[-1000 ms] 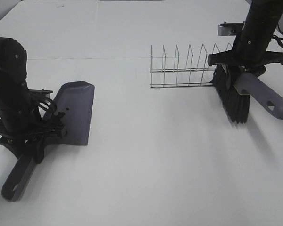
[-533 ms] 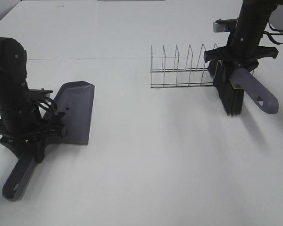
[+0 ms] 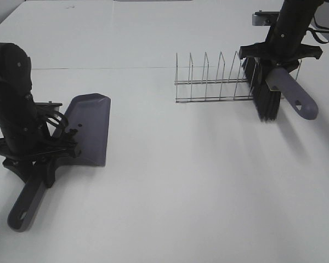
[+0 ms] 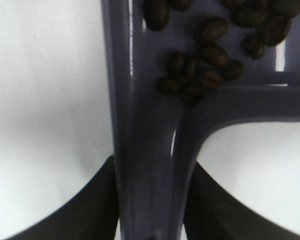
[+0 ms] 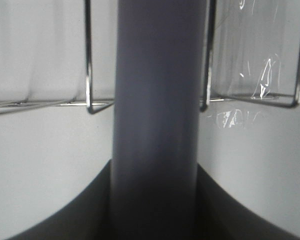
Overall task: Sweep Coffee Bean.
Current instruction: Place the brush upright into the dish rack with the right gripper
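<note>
The grey dustpan (image 3: 90, 130) lies flat on the white table at the left, its handle (image 3: 24, 211) pointing toward the near edge. My left gripper (image 3: 39, 160) is shut on that handle (image 4: 150, 165). Several coffee beans (image 4: 210, 55) lie inside the pan near the handle joint in the left wrist view. The brush's black bristles (image 3: 266, 96) hang at the right end of the wire rack, its grey handle (image 3: 293, 97) slanting down to the right. My right gripper (image 3: 279, 55) is shut on the brush handle (image 5: 160, 125). No beans show on the table.
A wire rack (image 3: 214, 82) with several upright dividers stands at the middle right; its wires (image 5: 90, 105) run just behind the brush handle. A faint seam (image 3: 98, 68) crosses the white table.
My right arm has carried the brush back against the rack's right end. The dustpan and left gripper have shifted only slightly.
</note>
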You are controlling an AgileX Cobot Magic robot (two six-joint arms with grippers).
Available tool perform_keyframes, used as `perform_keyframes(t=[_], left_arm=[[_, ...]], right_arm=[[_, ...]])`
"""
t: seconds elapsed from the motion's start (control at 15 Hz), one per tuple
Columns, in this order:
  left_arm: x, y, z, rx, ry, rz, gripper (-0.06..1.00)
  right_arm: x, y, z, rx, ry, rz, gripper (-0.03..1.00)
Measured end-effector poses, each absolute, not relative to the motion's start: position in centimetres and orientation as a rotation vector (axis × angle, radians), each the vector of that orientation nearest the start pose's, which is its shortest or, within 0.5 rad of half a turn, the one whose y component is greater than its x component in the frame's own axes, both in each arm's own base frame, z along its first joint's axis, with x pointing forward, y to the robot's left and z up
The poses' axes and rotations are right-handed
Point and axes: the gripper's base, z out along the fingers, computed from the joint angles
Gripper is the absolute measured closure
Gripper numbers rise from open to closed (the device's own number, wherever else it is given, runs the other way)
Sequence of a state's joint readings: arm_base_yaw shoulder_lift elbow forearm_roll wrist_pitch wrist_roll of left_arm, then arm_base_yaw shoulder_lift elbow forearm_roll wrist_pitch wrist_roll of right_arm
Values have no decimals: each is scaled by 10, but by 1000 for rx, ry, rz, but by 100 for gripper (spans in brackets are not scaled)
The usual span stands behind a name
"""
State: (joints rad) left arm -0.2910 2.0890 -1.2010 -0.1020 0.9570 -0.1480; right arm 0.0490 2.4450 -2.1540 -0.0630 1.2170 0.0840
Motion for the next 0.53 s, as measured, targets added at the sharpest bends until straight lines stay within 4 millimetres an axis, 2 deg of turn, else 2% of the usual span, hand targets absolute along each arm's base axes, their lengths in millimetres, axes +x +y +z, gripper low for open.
perform_keyframes(t=[0.13,0.4,0.47,0.53], left_arm=[[330,-107,95,126,3338,-60,62],[330,-109,95,94,3338,-98,62],[331,-110,96,78,3334,-114,62],[331,-111,96,58,3327,-137,62]], right_arm=[[506,18,145,22,3004,-64,66],[506,18,145,-5,3006,-39,66],[506,18,145,-10,3008,-32,56],[506,19,144,-7,3013,-13,37]])
